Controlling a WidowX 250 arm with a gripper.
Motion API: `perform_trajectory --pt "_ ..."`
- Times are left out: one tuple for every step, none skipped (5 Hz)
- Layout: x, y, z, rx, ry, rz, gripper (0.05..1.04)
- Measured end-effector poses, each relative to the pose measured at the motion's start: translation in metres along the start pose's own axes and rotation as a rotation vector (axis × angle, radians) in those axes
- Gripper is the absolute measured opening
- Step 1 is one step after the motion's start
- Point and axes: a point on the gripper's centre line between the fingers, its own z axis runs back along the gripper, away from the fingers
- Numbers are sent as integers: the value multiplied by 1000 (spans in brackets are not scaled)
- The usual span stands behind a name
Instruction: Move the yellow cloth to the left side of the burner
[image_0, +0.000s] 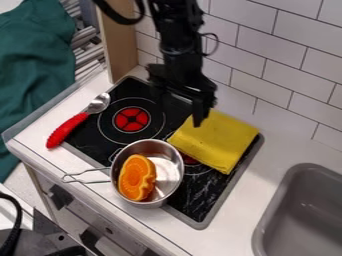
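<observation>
And here's the hand (199, 119), over the cloth's far-left edge; it's spread, not pinching. Below, we have the black stove (123, 142) on the table (232, 212), the yellow cloth (217, 138) across its far right part, the metal pot (169, 181) near, the red-handled spoon (67, 131) left, and an orange toy (135, 177) inside the pot!

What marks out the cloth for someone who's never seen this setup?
Find the black stove, between the spoon and the sink. On its sink side, toward the tiled wall, the cloth lies partly over the edge. It's flat, four-cornered and plain yellow, unlike the round metal pot beside it.
</observation>
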Motion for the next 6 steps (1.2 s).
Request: perform_trajectory --pt "7 -12 -20 35 30 5 1001" --pt "13 -16 -37 90 36 49 1001" --pt "21 -19 -47 124 36 54 1001" --pt "26 -22 -52 133 28 70 1001" --pt "36 -24 -55 126 -3 89 1001" --pt "39 -26 -65 103 -25 115 1001"
